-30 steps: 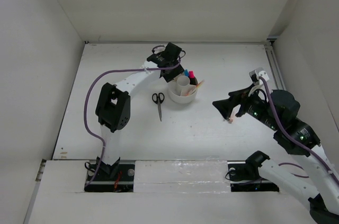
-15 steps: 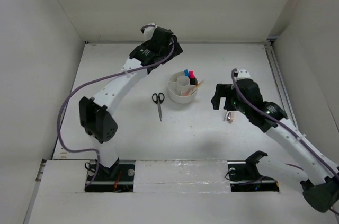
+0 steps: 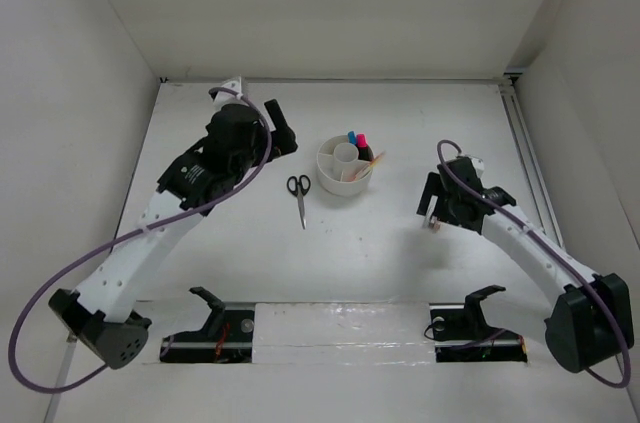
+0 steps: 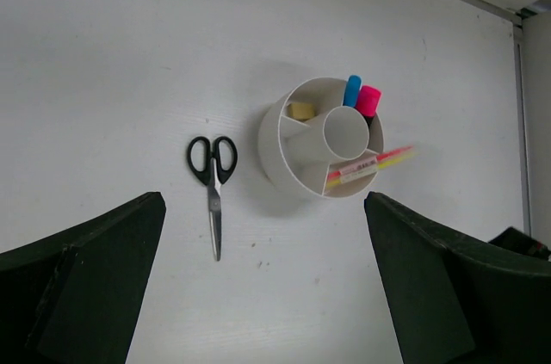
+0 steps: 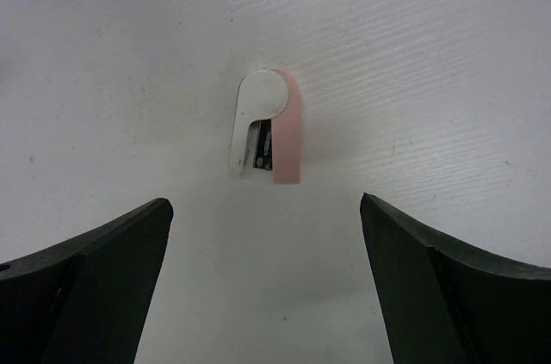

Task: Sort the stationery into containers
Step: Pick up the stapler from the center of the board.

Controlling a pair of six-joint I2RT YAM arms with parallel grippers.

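The round white organiser (image 3: 332, 183) (image 4: 270, 151) stands mid-table. It holds highlighters with a blue cap (image 4: 352, 89) and a pink cap (image 4: 369, 99), a tan eraser (image 4: 300, 110), and yellow and red pens (image 4: 372, 162). Black-handled scissors (image 3: 299, 198) (image 4: 213, 182) lie flat just left of it. My left gripper (image 3: 282, 133) (image 4: 263, 226) hangs open and empty, above and left of the organiser. A small pink-and-white eraser-like item (image 3: 435, 226) (image 5: 268, 128) lies on the table to the right. My right gripper (image 3: 433, 207) (image 5: 265, 209) stands open directly over it, apart from it.
A raised rail (image 3: 520, 143) runs along the table's right edge, and white walls close in the back and both sides. The arm mounts (image 3: 470, 323) sit at the near edge.
The left gripper has opened and swung back left and away from the organiser. The right arm has stretched out and come down over the pink-and-white item.
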